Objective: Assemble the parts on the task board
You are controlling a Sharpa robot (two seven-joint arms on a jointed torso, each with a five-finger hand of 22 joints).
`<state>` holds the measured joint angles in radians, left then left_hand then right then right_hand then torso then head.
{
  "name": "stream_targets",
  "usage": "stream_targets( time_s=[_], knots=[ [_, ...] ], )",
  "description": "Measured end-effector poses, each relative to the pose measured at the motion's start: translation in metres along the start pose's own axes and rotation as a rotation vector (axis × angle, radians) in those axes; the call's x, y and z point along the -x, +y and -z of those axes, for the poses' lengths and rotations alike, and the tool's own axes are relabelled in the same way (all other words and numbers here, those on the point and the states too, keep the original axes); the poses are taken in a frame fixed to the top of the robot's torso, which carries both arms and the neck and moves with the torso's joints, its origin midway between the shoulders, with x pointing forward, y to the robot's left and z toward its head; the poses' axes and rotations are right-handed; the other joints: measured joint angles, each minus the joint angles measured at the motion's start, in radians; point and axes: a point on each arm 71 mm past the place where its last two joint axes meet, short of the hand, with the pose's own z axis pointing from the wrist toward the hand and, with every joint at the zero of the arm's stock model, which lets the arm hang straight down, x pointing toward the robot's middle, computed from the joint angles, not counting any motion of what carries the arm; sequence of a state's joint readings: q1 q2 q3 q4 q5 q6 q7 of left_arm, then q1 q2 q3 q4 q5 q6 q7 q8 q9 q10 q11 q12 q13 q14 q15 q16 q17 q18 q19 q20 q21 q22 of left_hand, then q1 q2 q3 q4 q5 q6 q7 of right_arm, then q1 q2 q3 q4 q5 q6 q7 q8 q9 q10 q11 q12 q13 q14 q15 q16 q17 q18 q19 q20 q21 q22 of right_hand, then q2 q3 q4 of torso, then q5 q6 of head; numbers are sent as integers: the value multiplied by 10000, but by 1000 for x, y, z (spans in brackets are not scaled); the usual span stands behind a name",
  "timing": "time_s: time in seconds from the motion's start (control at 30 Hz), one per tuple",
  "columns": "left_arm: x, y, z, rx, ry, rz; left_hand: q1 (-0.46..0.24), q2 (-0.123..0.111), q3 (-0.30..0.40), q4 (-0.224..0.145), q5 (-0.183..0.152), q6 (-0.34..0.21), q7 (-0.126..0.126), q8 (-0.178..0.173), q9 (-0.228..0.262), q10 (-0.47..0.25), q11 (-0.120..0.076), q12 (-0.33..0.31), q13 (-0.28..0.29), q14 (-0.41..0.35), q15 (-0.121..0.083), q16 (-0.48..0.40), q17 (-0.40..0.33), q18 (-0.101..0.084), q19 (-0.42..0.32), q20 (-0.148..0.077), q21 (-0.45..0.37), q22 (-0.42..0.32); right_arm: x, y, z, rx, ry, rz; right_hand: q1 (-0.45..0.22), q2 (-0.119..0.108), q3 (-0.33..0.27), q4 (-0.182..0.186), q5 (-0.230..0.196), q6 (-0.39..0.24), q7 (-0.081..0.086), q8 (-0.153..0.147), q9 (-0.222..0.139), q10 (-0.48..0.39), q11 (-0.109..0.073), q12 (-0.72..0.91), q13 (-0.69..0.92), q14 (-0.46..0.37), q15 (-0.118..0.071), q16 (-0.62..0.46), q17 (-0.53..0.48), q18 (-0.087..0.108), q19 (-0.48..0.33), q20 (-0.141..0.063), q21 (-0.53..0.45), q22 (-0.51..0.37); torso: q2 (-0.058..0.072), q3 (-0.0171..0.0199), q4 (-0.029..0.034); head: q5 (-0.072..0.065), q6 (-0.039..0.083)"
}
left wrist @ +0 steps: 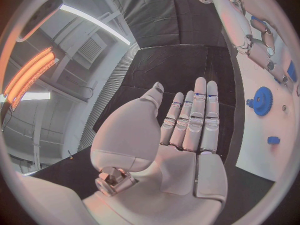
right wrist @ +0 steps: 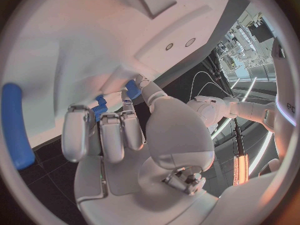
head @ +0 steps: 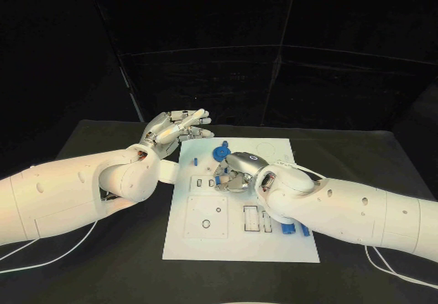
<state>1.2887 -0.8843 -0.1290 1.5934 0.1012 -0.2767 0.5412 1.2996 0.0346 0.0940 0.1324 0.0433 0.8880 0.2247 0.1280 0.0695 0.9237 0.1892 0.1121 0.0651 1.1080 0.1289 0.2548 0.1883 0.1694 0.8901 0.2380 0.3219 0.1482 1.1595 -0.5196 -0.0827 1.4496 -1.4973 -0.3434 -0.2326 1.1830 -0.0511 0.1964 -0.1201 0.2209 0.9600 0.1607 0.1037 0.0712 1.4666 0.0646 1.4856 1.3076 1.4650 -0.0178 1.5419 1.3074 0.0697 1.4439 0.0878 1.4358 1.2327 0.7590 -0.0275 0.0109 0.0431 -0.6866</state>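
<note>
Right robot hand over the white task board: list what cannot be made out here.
- Head view: the right robot hand hangs knuckles-up over the white task board, so its fingertips and any held part are covered.
- Right wrist view: small blue pieces peek past its fingers; grip or mere nearness is unclear.
- Left wrist view: the blue toothed gear shows, its seating unreadable.

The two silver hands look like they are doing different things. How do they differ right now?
The left silver many-fingered hand is off the white task board, beside its far left corner, fingers straight and together, holding nothing. The right silver many-fingered hand is over the board's middle, fingers curled down toward it, with a small blue part at its fingertips; whether it grips that part I cannot tell. Both share the same silver build on white arms.
</note>
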Motion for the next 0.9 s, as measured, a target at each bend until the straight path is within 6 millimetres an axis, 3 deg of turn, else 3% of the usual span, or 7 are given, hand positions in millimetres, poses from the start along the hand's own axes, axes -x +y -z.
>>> stream_targets(
  time_s=[0.17,0.33,0.5,0.7,0.9],
  knots=[
    [0,0,0,3,-1,0,0,0,0,0,0,0,0,0,0,0,0,0,0,0,0,0,0,0,0,0,0,0,-1,-1,1,-18,-109,-43,-57,-57,-212,99,0,-233,-15,-57,8,0,0,-85,0,-1,72,-53,0,0,0,0,0,-15,0,0,0,-10,10],
    [0,0,0,6,-6,-3,-38,38,-44,-44,0,0,0,0,0,44,31,-39,0,7,-7,-52,27,0,0,0,0,-19,0,-3,3,16,-381,-190,-64,-199,-643,338,63,-1007,183,-263,-38,-36,185,-220,0,1,182,-63,0,1,-36,138,0,-47,0,3,0,-15,30],
    [2,0,0,7,-24,-11,-3,133,-71,-71,0,320,14,0,18,419,-131,-36,28,91,-91,-94,85,1,46,-44,0,-38,4,-3,6,396,-738,-463,33,-284,-1022,581,-30,-1657,300,-263,-48,-89,303,-220,0,36,286,-63,-1,0,-35,213,-39,-46,-5,7,1,-18,57],
    [4,0,0,10,-44,-27,18,193,-140,-140,0,664,-106,79,29,957,-272,140,59,353,-208,-112,185,1,238,-161,-43,-48,7,2,14,1097,-947,-774,135,-259,-1189,692,-170,-1726,307,-196,-47,-89,303,-220,0,36,286,-63,-1,-1,2,249,-39,-46,-9,6,11,36,81],
    [8,0,0,50,-76,-134,-25,236,-209,-209,0,1046,-267,79,29,1733,-521,314,136,1419,-510,434,600,-2,967,-427,358,97,13,3,28,1594,-1130,-1056,314,-92,-1323,770,-116,-1726,307,19,-8,-89,303,-220,0,0,322,-63,-1,-1,2,249,-39,-13,-14,5,0,68,113]
  ],
)
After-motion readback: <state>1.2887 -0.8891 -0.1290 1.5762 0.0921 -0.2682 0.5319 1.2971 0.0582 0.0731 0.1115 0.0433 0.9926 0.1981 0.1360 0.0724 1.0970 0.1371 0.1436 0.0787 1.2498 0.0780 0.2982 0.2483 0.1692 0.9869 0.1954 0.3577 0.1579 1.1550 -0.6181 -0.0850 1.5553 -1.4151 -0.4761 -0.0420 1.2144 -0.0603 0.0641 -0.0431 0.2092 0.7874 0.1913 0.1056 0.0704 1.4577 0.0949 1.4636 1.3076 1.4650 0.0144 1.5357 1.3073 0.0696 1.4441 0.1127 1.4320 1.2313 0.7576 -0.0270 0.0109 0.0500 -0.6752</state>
